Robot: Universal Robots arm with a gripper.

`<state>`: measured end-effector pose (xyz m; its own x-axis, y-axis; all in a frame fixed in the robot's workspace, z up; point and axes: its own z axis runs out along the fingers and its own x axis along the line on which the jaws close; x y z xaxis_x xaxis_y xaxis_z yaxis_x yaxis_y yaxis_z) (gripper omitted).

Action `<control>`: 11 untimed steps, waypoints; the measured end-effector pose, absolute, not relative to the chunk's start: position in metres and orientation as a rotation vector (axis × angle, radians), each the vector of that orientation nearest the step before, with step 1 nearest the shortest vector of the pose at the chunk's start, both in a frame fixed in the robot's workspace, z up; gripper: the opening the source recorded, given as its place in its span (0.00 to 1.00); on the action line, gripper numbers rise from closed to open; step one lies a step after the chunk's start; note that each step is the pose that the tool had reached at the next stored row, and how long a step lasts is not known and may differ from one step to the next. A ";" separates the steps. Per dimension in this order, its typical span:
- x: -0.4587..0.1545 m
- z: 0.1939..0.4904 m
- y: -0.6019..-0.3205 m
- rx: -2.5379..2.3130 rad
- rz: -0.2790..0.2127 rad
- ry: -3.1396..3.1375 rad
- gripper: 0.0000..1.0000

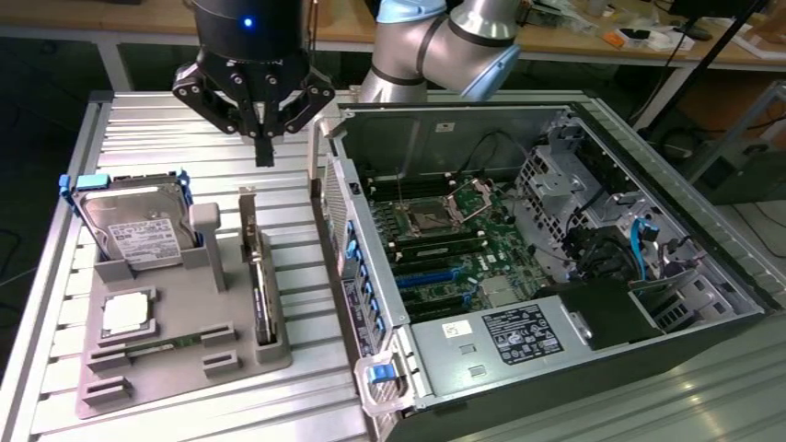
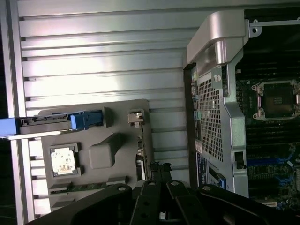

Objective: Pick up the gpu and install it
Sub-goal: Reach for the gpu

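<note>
End effector: The black end effector (image 1: 264, 158) (image 2: 158, 169) hangs in the air, just beside the computer case's back corner, on the exterior view's left. Its fingers are pressed together. They hold nothing.
Bench: The ribbed metal bench (image 1: 160, 129) (image 2: 93, 61) lies under the computer case and carries everything.
Computer case: The computer case (image 1: 455, 112) (image 2: 218, 33) lies on its side with its big side open. You can see the green board (image 1: 457, 241) and an open square socket (image 1: 433, 218) (image 2: 276, 101) inside it.
Arm: The silver arm (image 1: 430, 46) stands behind the computer case.
Holder: A grey holder (image 1: 172, 359) (image 2: 93, 180) sits flat beside the computer case, on the exterior view's left.
Hard drive: The hard drive (image 1: 135, 226) (image 2: 61, 123) with a white label and a blue frame stands in the holder, on the side far from the computer case.
Gpu: The gpu (image 1: 260, 276) (image 2: 139, 154) stands on its thin edge in the holder's slot closest to the computer case. The end effector is above its back end, with a gap between them.
Chip: A small square silver chip (image 1: 127, 315) (image 2: 62, 161) lies flat in the holder, farther from the computer case than the gpu.
</note>
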<state>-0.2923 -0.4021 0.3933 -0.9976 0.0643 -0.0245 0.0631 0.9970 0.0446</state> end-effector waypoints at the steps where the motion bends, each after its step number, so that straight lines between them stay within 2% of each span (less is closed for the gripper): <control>1: -0.293 0.393 -0.402 0.099 0.068 3.113 0.11; 11: -0.305 0.393 -0.402 0.098 0.068 3.113 0.11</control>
<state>-0.3047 -0.4024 0.3933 -0.9977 0.0637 -0.0244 0.0626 0.9970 0.0446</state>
